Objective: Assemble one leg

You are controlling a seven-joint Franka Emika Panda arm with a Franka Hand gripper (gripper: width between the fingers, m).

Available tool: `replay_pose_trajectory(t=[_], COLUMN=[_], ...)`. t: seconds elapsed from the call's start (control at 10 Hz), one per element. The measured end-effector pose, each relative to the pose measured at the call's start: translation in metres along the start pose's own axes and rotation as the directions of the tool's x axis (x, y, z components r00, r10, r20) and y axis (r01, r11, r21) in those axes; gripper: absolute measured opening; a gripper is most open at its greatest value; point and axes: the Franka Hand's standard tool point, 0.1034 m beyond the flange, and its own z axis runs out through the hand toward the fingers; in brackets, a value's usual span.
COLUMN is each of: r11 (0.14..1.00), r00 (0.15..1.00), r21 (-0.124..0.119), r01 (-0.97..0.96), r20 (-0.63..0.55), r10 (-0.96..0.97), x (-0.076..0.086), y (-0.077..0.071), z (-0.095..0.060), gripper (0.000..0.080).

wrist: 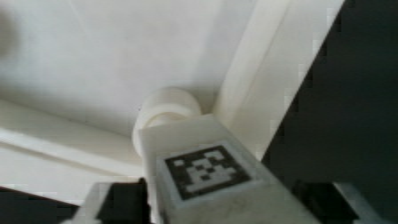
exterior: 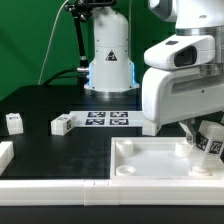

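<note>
My gripper (exterior: 204,130) is clamped on the leg (wrist: 199,150), whose tip is at the rim of the tray (exterior: 150,165). It seems light, stiff, slick plastic (so I pinch its flat sides).

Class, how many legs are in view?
4: one leg at the exterior view's far left, one at each end of the marker board, one in the gripper. Others may be hidden.

A white leg (wrist: 187,140) fills the centre, its black-and-white marker tag (wrist: 205,168) facing the camera. The gripper (wrist: 210,205) clamps it, dark fingers (wrist: 118,205) on either side. The leg's rounded far end sits against the white tray (wrist: 89,60), just beside a raised rim (wrist: 267,70). Past the rim lies the black table (wrist: 365,100).
</note>
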Motion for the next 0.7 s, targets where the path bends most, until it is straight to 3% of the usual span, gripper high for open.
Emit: replay_pose_trajectory(t=[0.1,0.7], r11=[1.000,0.997], r00=[1.000,0.997], r21=[-0.004,-0.003], r01=[-0.005,-0.082], r20=[-0.001,-0.001], r10=[0.005,0.082], x=[-0.0005,-0.0008], y=[0.0042,0.0051], z=[0.0000,0.0002], gripper=[0.0304,0.0297])
